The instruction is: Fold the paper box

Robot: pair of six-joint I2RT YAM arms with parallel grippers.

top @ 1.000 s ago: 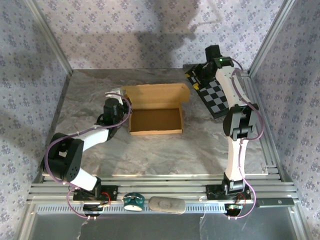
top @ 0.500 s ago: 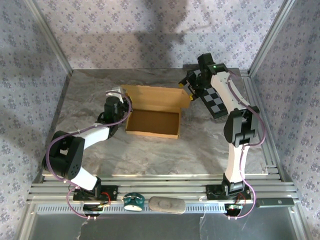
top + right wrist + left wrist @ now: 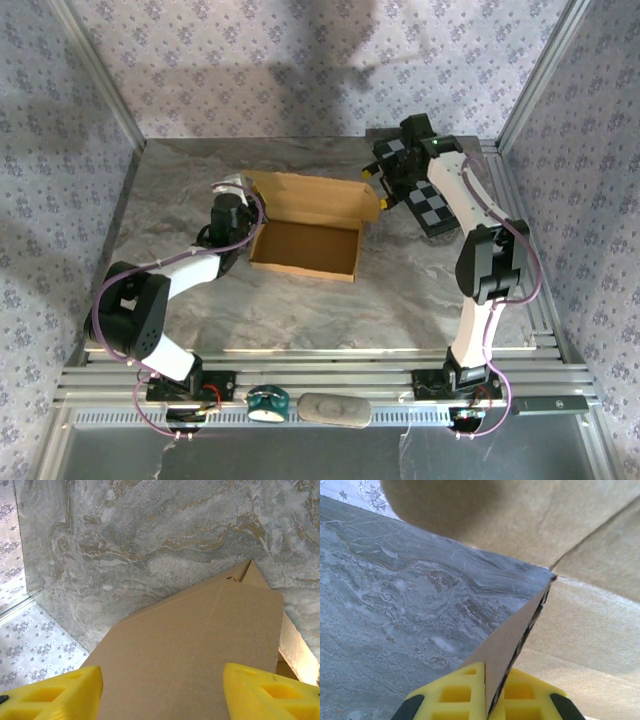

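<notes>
The box (image 3: 305,248) looks like light, stiff cardboard, best taken by its thin edges. The left pincer (image 3: 487,700) clamps its side wall (image 3: 512,642); the right pincer (image 3: 160,690) gapes wide over its lid (image 3: 200,645).

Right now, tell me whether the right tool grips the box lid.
No, the right tool stands open, its fingers wide apart, the paper box lid between them.

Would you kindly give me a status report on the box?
Left end effector shut on left wall of box. Right end effector open over the lid. Box open, lid raised. Checkerboard panel right of it, under right arm.
</notes>
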